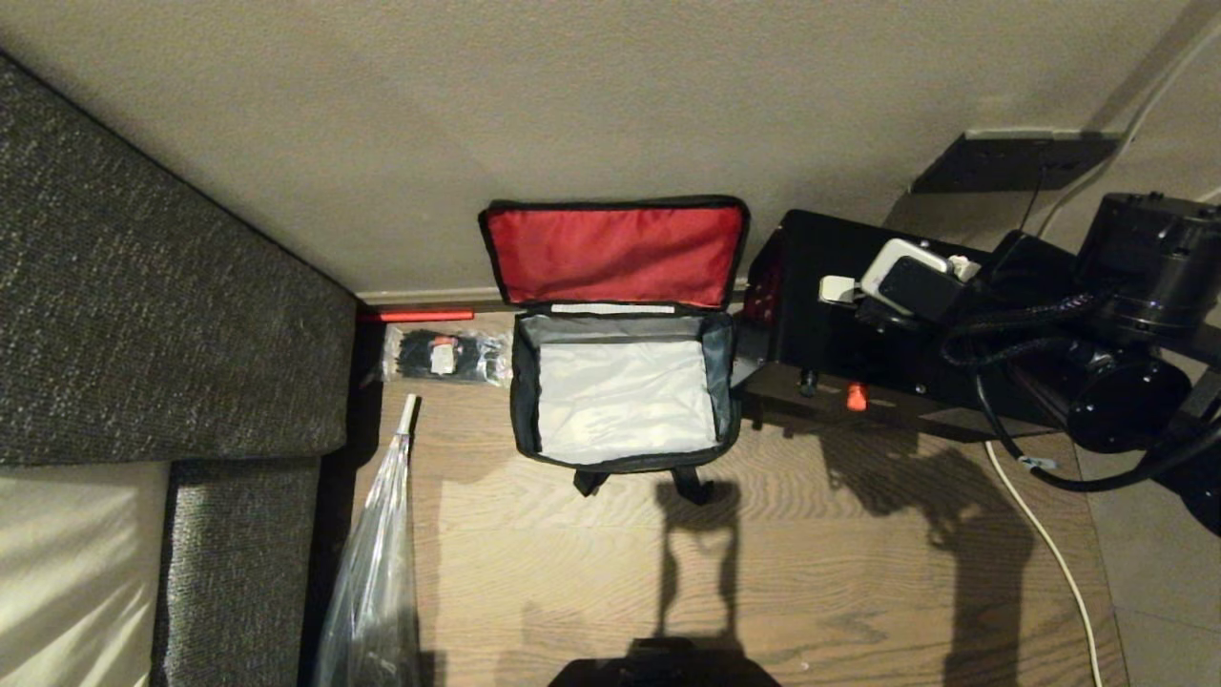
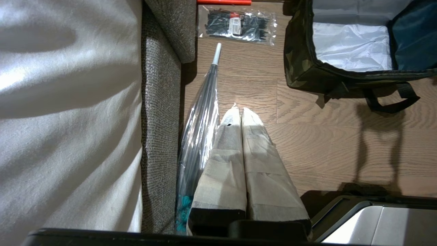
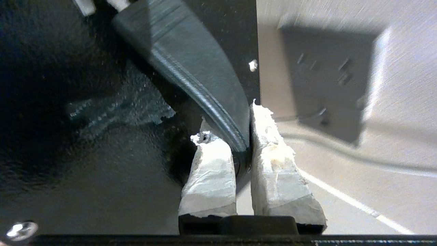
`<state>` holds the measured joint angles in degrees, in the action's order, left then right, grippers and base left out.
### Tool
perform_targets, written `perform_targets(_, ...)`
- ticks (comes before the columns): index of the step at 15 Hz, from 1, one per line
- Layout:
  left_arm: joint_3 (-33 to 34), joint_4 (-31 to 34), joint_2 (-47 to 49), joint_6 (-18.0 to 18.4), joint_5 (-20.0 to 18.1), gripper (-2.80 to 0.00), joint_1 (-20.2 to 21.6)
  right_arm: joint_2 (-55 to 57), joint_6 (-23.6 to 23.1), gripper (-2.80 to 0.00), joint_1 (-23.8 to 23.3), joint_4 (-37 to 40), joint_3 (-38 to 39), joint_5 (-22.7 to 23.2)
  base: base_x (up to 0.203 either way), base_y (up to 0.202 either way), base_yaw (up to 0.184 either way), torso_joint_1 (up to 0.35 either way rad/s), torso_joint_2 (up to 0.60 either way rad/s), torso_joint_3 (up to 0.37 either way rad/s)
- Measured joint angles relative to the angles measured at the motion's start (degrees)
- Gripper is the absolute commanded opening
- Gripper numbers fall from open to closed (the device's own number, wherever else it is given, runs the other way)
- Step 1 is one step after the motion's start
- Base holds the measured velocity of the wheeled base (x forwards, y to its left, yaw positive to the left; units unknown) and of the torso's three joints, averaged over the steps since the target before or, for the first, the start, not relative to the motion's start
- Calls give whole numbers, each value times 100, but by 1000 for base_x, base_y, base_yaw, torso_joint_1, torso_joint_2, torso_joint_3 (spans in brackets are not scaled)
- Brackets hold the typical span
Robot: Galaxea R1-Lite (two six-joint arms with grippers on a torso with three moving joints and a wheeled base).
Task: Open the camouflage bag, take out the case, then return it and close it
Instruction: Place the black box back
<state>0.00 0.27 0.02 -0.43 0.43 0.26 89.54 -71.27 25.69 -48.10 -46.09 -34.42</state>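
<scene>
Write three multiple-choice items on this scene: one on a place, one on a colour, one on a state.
1. Where is the case?
A. inside the bag
B. to the right of the bag
C. on the sofa

2. The lining of the camouflage bag lid is:
A. red
B. blue
C. yellow

3. The right claw is:
A. wide open and empty
B. shut on the case
C. out of every view

Key: B, the black box is beyond the bag's right wall; A, the raised lid shows red; B, it pinches the case's dark handle.
</scene>
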Motion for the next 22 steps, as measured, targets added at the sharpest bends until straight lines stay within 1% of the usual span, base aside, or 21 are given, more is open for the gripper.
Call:
perform_targets(3,0,-1,0,0,-2,-280,-3,-172,36,-280,612,492,-158,-397,0,0,0,0,0,0)
perform_targets(6,0,-2,0,1,-1,-280,-1,-213,36,-280,1216,731,-375,-760,0,0,0,0,0,0)
perform_targets(8,0,2,0,1,-1,-280,-1,-195,36,-280,1559,780,-443,-814,0,0,0,0,0,0)
perform_targets(10,0,-2,0,1,1,-280,-1,-121,35,-280,1915,824,-523,-815,0,0,0,0,0,0)
perform_targets(13,0,0,0,1,1,-280,-1,146,66,-280,2185,852,-761,-791,0,0,0,0,0,0)
perform_targets(15,0,0,0,1,-2,-280,-1,445,264,-280,2319,873,-934,-766,0,0,0,0,0,0)
perform_targets(18,-2,0,0,0,-1,-280,-1,1070,799,-280,2524,873,-1353,-597,0,0,0,0,0,0)
perform_targets(19,-2,0,0,1,-2,-280,-1,1290,871,-280,2557,893,-1524,-501,0,0,0,0,0,0)
perform_targets(22,-2,-2,0,1,-2,-280,-1,1798,869,-280,2644,973,-1985,-253,0,0,0,0,0,0)
